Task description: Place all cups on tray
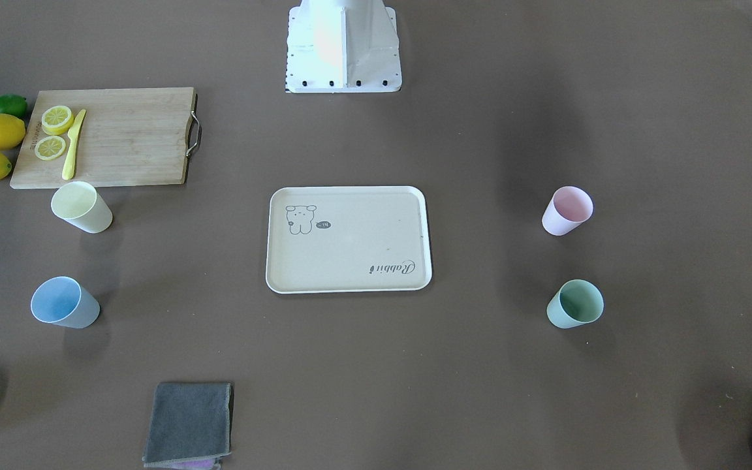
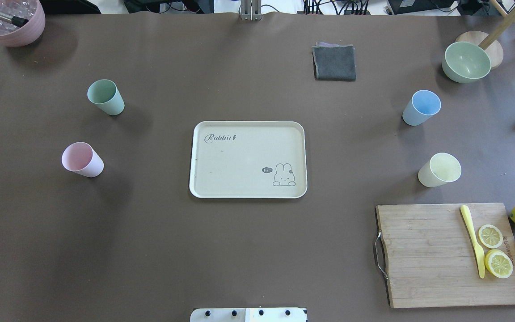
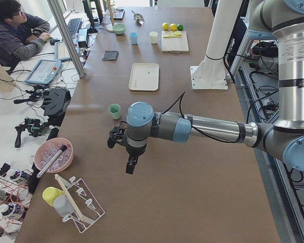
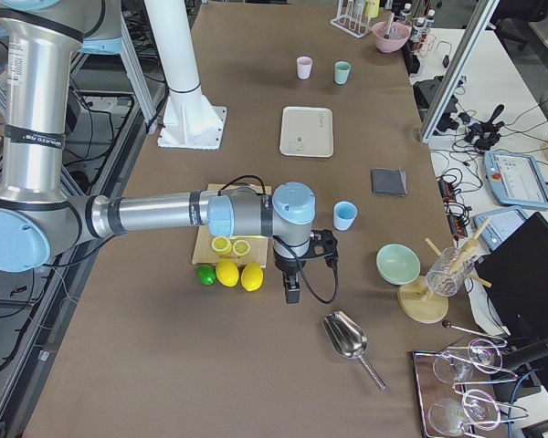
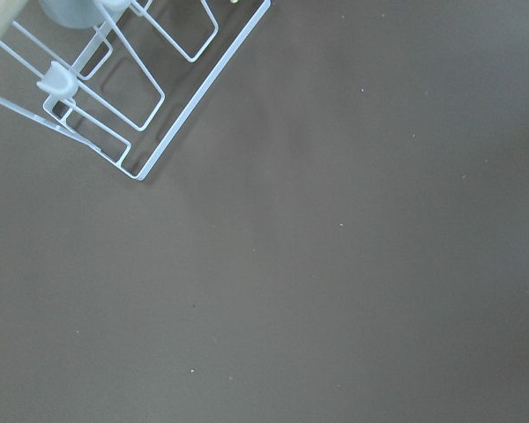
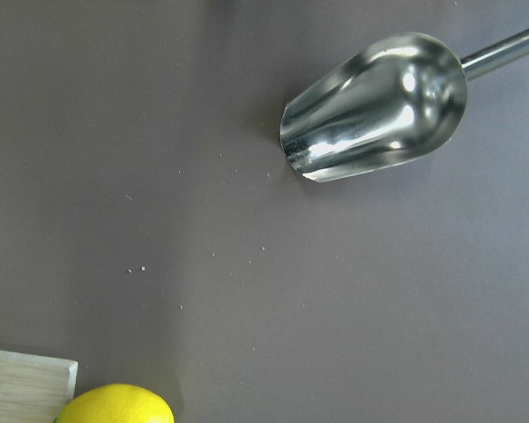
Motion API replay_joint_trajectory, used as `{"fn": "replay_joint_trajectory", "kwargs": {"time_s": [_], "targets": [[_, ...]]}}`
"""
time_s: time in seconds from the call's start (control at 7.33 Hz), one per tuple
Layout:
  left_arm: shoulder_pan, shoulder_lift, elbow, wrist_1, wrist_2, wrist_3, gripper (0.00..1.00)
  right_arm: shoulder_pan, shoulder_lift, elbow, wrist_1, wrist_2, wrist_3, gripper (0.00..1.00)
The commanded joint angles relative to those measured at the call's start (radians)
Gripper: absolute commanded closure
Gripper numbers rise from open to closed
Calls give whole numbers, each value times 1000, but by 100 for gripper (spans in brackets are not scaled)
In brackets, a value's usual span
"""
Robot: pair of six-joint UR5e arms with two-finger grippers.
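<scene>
The cream tray (image 2: 239,179) lies flat at the table's middle with nothing on it. All the cups stand upright on the table. The pink cup (image 2: 82,159) and the mint green cup (image 2: 105,97) are on the left half. The light blue cup (image 2: 421,108) and the pale yellow cup (image 2: 439,170) are on the right half. My left gripper (image 3: 131,165) hangs over the table's left end, past the mint cup (image 3: 114,110). My right gripper (image 4: 292,292) hangs over the right end beside the lemons (image 4: 240,274). Both show only in the side views, so I cannot tell whether they are open or shut.
A wooden cutting board (image 2: 432,255) with lemon slices and a yellow knife is at the near right. A grey cloth (image 2: 334,62) and a green bowl (image 2: 466,61) are at the far right, and a mauve pot (image 2: 9,20) at the far left. A metal scoop (image 6: 379,106) and a wire rack (image 5: 115,79) lie at the table's ends.
</scene>
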Motion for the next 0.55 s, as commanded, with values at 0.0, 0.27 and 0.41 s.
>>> {"fn": "replay_joint_trajectory", "kwargs": {"time_s": [0.0,0.27,0.41], "targets": [[0,-51,32,-182,16,-2,2,1,16,-10,177,-5,1,0],[-2,-71,54,-210,-20,-107,2,1,59,-1,253,-40,7,0],[-2,-72,51,-212,-74,-106,2,-2,103,-8,236,-45,30,0]]}}
